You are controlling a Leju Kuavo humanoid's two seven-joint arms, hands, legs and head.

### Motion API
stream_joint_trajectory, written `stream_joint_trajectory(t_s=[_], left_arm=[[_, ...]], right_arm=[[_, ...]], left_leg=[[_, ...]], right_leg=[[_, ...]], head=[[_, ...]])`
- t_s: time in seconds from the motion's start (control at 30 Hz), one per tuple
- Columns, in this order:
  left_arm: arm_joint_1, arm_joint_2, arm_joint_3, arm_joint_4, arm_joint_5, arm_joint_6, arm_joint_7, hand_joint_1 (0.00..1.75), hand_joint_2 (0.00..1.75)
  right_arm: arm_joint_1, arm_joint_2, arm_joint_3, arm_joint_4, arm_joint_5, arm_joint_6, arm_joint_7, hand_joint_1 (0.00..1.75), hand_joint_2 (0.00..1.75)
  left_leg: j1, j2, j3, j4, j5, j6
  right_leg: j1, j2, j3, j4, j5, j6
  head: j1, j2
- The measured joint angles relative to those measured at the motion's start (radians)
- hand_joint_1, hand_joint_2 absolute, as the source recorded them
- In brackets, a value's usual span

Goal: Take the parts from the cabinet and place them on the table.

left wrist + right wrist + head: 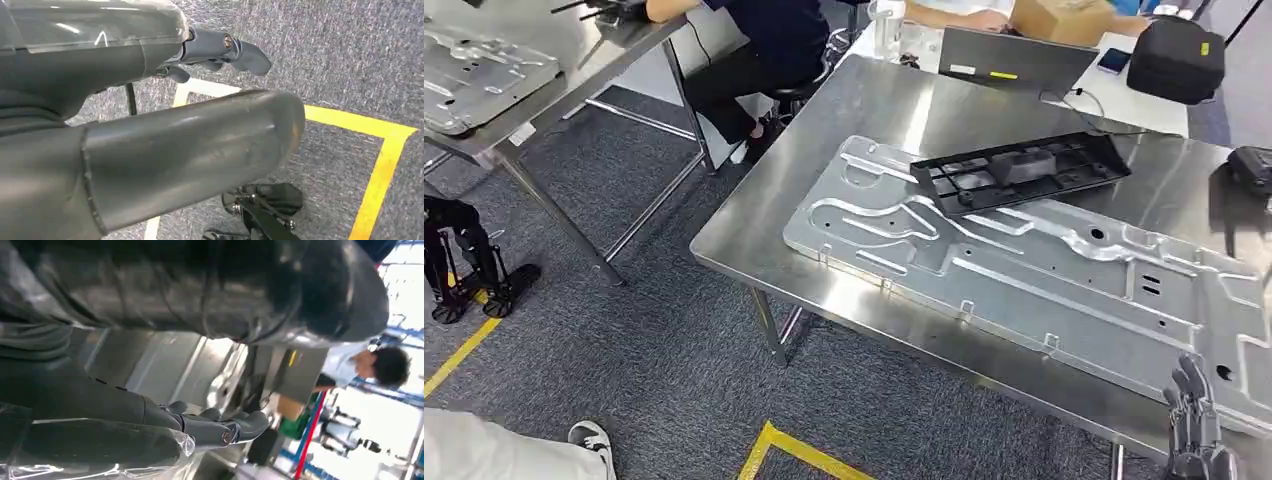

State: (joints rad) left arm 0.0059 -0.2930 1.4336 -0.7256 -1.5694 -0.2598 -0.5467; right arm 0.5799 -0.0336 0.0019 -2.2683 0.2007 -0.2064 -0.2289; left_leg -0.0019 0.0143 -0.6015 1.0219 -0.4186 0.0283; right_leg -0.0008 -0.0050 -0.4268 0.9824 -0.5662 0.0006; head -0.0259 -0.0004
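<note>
We see the metal panel (1044,265) lying flat on the bench (754,235) with the black frame (1024,170) across its far edge, both stiff, thin and probably slippery, best taken by an edge, while our right hand (1196,420) and left hand (190,145) hold nothing, fingers apart.

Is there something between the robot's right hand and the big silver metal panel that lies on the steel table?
Nothing visible stands between them. The right hand is at the near edge of the large silver stamped metal panel on the steel table. The black plastic frame lies across the panel's far end, away from the hand.
</note>
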Motion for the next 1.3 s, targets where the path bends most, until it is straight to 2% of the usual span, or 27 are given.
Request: stream_joint_trajectory(t_s=[0.03,0.07,0.1,0.13,0.2,0.23,0.27,0.3,0.37,0.43,0.47,0.57,0.6,0.63,0.7,0.73,0.8,0.87,0.9,0.93,0.97,1.07,1.1,1.17,1.23,1.27,1.3], left_arm=[[0.001,0.000,0.000,0.000,0.000,0.001,0.000,0.00,0.00],[0.003,0.000,0.001,-0.002,0.000,0.002,0.000,0.00,0.00],[0.004,0.000,0.001,-0.002,0.000,0.005,0.002,0.00,0.00],[0.004,0.000,0.001,-0.002,0.000,0.007,0.003,0.00,0.00],[0.004,0.000,0.001,-0.002,0.000,0.009,0.006,0.00,0.00],[0.003,0.000,0.001,-0.002,0.000,0.011,0.007,0.00,0.00],[0.003,0.000,0.001,-0.002,0.000,0.011,0.008,0.00,0.00],[0.002,0.000,0.001,-0.002,0.000,0.011,0.009,0.00,0.00],[0.000,0.002,0.001,-0.002,0.000,0.015,0.009,0.00,0.00],[-0.007,0.003,0.001,-0.002,0.000,0.022,0.009,0.00,0.00],[-0.009,0.003,0.001,-0.002,0.000,0.027,0.009,0.00,0.00],[-0.004,0.003,0.001,-0.002,0.000,0.030,0.011,0.00,0.00],[-0.006,0.003,0.001,-0.001,0.000,0.029,0.011,0.00,0.00],[-0.008,0.003,0.001,-0.001,0.000,0.030,0.012,0.00,0.00],[-0.006,0.005,0.001,-0.001,0.000,0.032,0.014,0.00,0.00],[-0.006,0.005,0.001,-0.001,0.000,0.032,0.014,0.00,0.00],[-0.006,0.004,0.001,-0.001,0.000,0.031,0.014,0.00,0.00],[-0.007,0.003,0.001,-0.001,0.000,0.031,0.014,0.00,0.00],[-0.008,0.002,0.001,-0.001,0.000,0.031,0.014,0.00,0.00],[-0.010,-0.004,0.001,-0.001,0.000,0.028,0.013,0.00,0.00],[-0.009,-0.004,0.001,-0.001,0.000,0.027,0.012,0.00,0.00],[-0.004,-0.006,0.001,-0.002,0.000,0.013,0.011,0.00,0.00],[-0.003,-0.006,0.001,-0.005,0.000,0.009,0.010,0.00,0.00],[0.001,-0.006,0.000,-0.005,-0.001,0.009,0.009,0.00,0.00],[0.005,-0.006,0.000,-0.005,0.000,0.007,0.009,0.00,0.00],[0.005,-0.006,0.000,-0.005,0.000,0.004,0.009,0.00,0.00],[0.006,-0.006,0.000,-0.005,0.000,0.000,0.009,0.00,0.00]], right_arm=[[0.013,0.004,0.000,0.000,0.002,-0.006,0.006,0.00,0.00],[0.027,0.012,0.000,0.004,0.003,-0.008,0.008,0.00,0.00],[0.036,0.021,0.000,0.009,0.008,-0.008,0.013,0.00,0.00],[0.050,0.027,0.000,0.016,0.021,-0.010,0.018,0.00,0.00],[0.075,0.043,0.000,0.035,0.052,-0.012,0.026,0.00,0.00],[0.084,0.054,-0.001,0.050,0.058,-0.009,0.032,0.00,0.00],[0.091,0.063,-0.003,0.063,0.061,-0.003,0.035,0.00,0.00],[0.097,0.073,-0.007,0.079,0.063,0.004,0.037,0.00,0.00],[0.102,0.091,-0.023,0.105,0.066,0.027,0.039,0.00,0.00],[0.104,0.116,-0.049,0.125,0.069,0.069,0.038,0.00,0.00],[0.104,0.130,-0.063,0.138,0.079,0.090,0.037,0.00,0.00],[0.106,0.170,-0.110,0.183,0.107,0.137,0.038,0.00,0.00],[0.106,0.183,-0.131,0.203,0.122,0.154,0.037,0.00,0.00],[0.107,0.197,-0.150,0.219,0.136,0.173,0.034,0.00,0.00],[0.102,0.235,-0.198,0.257,0.167,0.223,0.014,0.00,0.00],[0.101,0.251,-0.225,0.275,0.177,0.240,0.005,0.00,0.00],[0.100,0.277,-0.261,0.296,0.185,0.254,-0.002,0.00,0.00],[0.097,0.298,-0.293,0.308,0.199,0.278,-0.003,0.00,0.00],[0.095,0.309,-0.308,0.311,0.205,0.288,0.000,0.00,0.00],[0.092,0.317,-0.322,0.315,0.209,0.293,0.007,0.00,0.00],[0.089,0.326,-0.334,0.325,0.211,0.295,0.011,0.00,0.00],[0.081,0.342,-0.384,0.393,0.290,0.287,0.034,0.00,0.00],[0.073,0.348,-0.406,0.427,0.334,0.286,0.045,0.00,0.00],[0.055,0.355,-0.451,0.498,0.389,0.305,0.074,0.00,0.00],[0.044,0.363,-0.491,0.564,0.443,0.346,0.129,0.00,0.00],[0.038,0.366,-0.511,0.601,0.478,0.370,0.158,0.00,0.00],[0.032,0.367,-0.527,0.634,0.504,0.388,0.180,0.00,0.00]], left_leg=[[0.001,0.000,0.000,-0.004,0.009,-0.006],[-0.004,-0.004,-0.008,0.001,0.012,-0.013],[0.000,-0.008,-0.022,0.017,-0.024,-0.019],[0.002,-0.010,-0.036,0.059,-0.091,-0.025],[0.009,-0.009,-0.058,0.191,-0.205,-0.036],[0.012,-0.010,-0.063,0.253,-0.220,-0.041],[0.014,-0.010,-0.056,0.284,-0.201,-0.044],[0.016,-0.009,-0.031,0.276,-0.159,-0.046],[0.019,-0.010,0.066,0.160,-0.092,-0.045],[0.015,-0.014,0.192,-0.027,-0.147,-0.041],[0.013,-0.018,0.191,-0.036,-0.156,-0.027],[0.009,-0.015,0.170,-0.041,-0.132,0.002],[0.013,-0.005,0.161,-0.042,-0.119,0.014],[0.012,-0.004,0.145,-0.042,-0.107,0.026],[0.008,-0.003,0.111,-0.040,-0.082,0.029],[0.005,-0.002,0.091,-0.037,-0.069,0.030],[0.002,0.000,0.055,-0.026,-0.048,0.030],[-0.001,0.001,0.018,-0.009,-0.031,0.026],[-0.001,0.000,0.008,-0.004,-0.025,0.025],[-0.005,0.000,0.003,0.001,-0.018,0.019],[-0.006,0.001,0.000,0.003,-0.010,0.014],[-0.005,0.002,-0.017,-0.008,0.028,-0.005],[-0.001,-0.003,-0.026,0.002,0.014,-0.009],[0.001,-0.008,-0.050,0.080,-0.111,-0.020],[0.009,-0.008,-0.070,0.218,-0.206,-0.032],[0.012,-0.007,-0.071,0.275,-0.207,-0.038],[0.015,-0.007,-0.056,0.288,-0.177,-0.043]], right_leg=[[0.002,0.000,-0.004,-0.001,0.009,-0.005],[-0.014,-0.003,-0.016,-0.018,0.030,-0.014],[-0.012,-0.008,-0.029,-0.018,0.043,-0.018],[-0.012,-0.007,-0.045,-0.018,0.055,-0.029],[-0.011,-0.009,-0.076,-0.013,0.077,-0.028],[-0.011,-0.011,-0.093,-0.009,0.087,-0.027],[-0.011,-0.012,-0.111,-0.002,0.096,-0.024],[-0.012,-0.012,-0.130,0.007,0.106,-0.021],[-0.014,-0.011,-0.170,0.028,0.120,-0.014],[-0.009,-0.009,-0.191,0.051,0.131,-0.002],[-0.009,-0.010,-0.191,0.051,0.140,0.005],[-0.012,-0.010,-0.196,0.043,0.171,0.026],[-0.019,-0.004,-0.205,0.058,0.136,0.029],[-0.019,-0.002,-0.216,0.094,0.068,0.032],[-0.019,0.000,-0.242,0.230,-0.059,0.038],[-0.019,0.001,-0.250,0.298,-0.087,0.039],[-0.017,0.001,-0.229,0.342,-0.041,0.036],[-0.011,0.001,-0.132,0.241,0.042,0.024],[-0.004,0.001,-0.065,0.153,0.041,0.013],[0.003,0.000,0.011,0.053,0.007,0.001],[0.002,-0.002,0.040,-0.011,-0.013,-0.005],[0.006,-0.001,0.015,-0.024,0.004,-0.014],[-0.006,-0.009,0.005,-0.033,0.022,-0.020],[-0.006,-0.010,-0.028,-0.031,0.046,-0.035],[-0.004,-0.019,-0.061,-0.021,0.066,-0.035],[-0.004,-0.024,-0.083,-0.012,0.074,-0.034],[-0.005,-0.030,-0.101,-0.001,0.080,-0.031]], head=[[0.000,0.000],[0.000,0.000],[-0.001,0.000],[-0.002,0.000],[-0.002,0.000],[-0.002,0.000],[-0.002,0.000],[-0.002,0.000],[-0.002,0.000],[-0.003,0.000],[-0.001,0.000],[0.000,0.000],[-0.001,0.000],[0.000,0.000],[0.001,0.000],[0.000,0.000],[0.000,0.000],[0.000,0.000],[0.000,0.000],[0.000,0.000],[0.000,0.000],[0.000,0.000],[0.000,0.000],[-0.001,0.000],[-0.003,0.000],[-0.002,0.000],[-0.003,0.000]])
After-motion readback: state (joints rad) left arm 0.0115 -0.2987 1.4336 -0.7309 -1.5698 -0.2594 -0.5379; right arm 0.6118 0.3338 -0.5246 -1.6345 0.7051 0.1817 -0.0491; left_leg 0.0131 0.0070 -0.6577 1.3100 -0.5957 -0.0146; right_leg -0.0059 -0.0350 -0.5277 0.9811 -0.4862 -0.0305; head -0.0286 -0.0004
